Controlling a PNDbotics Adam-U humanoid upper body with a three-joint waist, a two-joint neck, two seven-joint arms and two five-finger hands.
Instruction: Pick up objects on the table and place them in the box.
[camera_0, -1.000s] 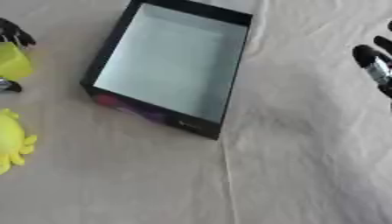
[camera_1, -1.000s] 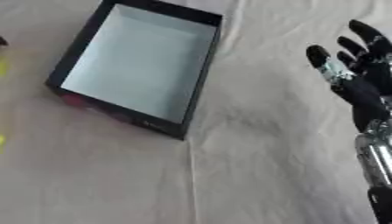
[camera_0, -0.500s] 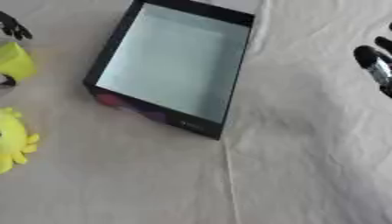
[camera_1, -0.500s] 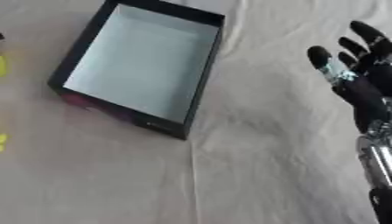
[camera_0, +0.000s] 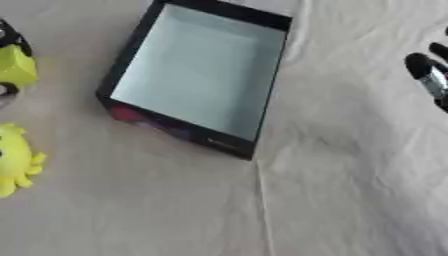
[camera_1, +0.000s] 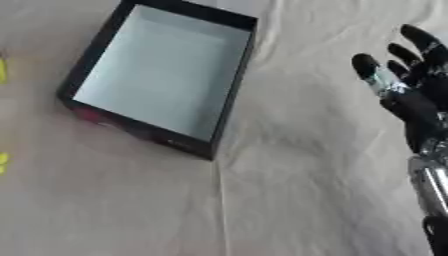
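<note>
A yellow toy (camera_0: 16, 160) with stubby legs lies on the cloth-covered bench (camera_0: 332, 200) at the near left edge. Beyond it, the left hand (camera_0: 10, 40) shows only as dark fingers curled around a yellow-green block (camera_0: 17, 65) at the left edge, while the right hand (camera_1: 411, 95) hovers at the right side with fingers straight and spread, holding nothing. The black box (camera_0: 262, 90), pale inside and empty, sits askew at the far centre, between the two hands.
</note>
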